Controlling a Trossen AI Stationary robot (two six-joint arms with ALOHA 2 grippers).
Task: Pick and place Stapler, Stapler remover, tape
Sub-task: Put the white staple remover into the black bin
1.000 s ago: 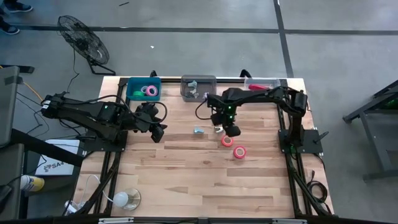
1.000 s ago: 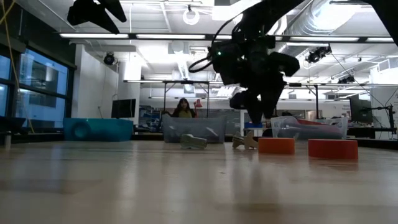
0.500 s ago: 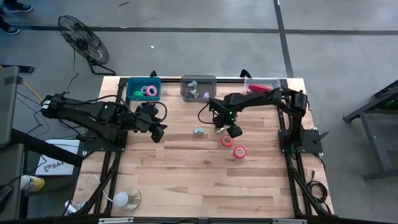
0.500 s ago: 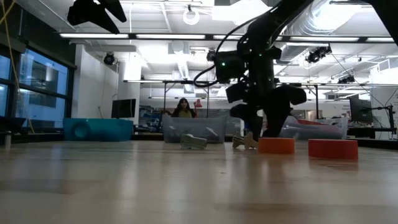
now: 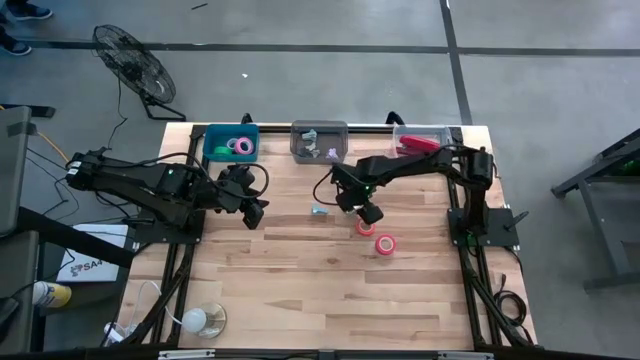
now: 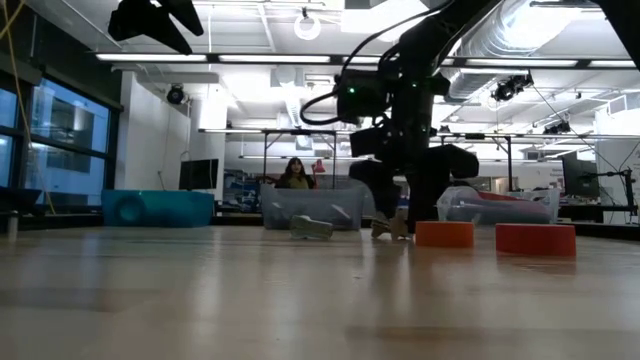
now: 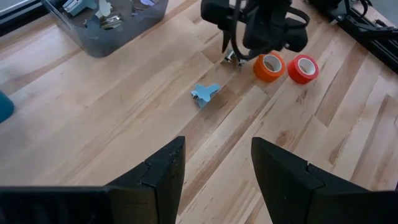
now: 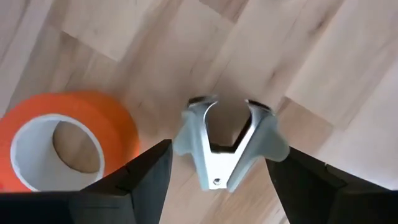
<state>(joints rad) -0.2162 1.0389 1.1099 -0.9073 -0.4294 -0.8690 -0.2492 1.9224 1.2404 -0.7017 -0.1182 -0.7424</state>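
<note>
while the right gripper straddles the staple remover, square up first

the right gripper (image 8: pixel 217 180) hangs low over a staple remover (image 8: pixel 227 143) lying on the table (image 5: pixel 300 280), fingers apart on either side, an orange tape roll (image 8: pixel 62 140) just beside it. best to close across the remover's wings without nudging the roll. the left gripper (image 7: pixel 214 168) waits apart, open. the red stapler (image 5: pixel 422 143) sits in the far right bin.

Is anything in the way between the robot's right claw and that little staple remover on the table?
No. The right gripper has its fingers open on either side of the staple remover, with only bare table between them. An orange tape roll lies close beside the remover, but off to one side, not in the gap.
</note>
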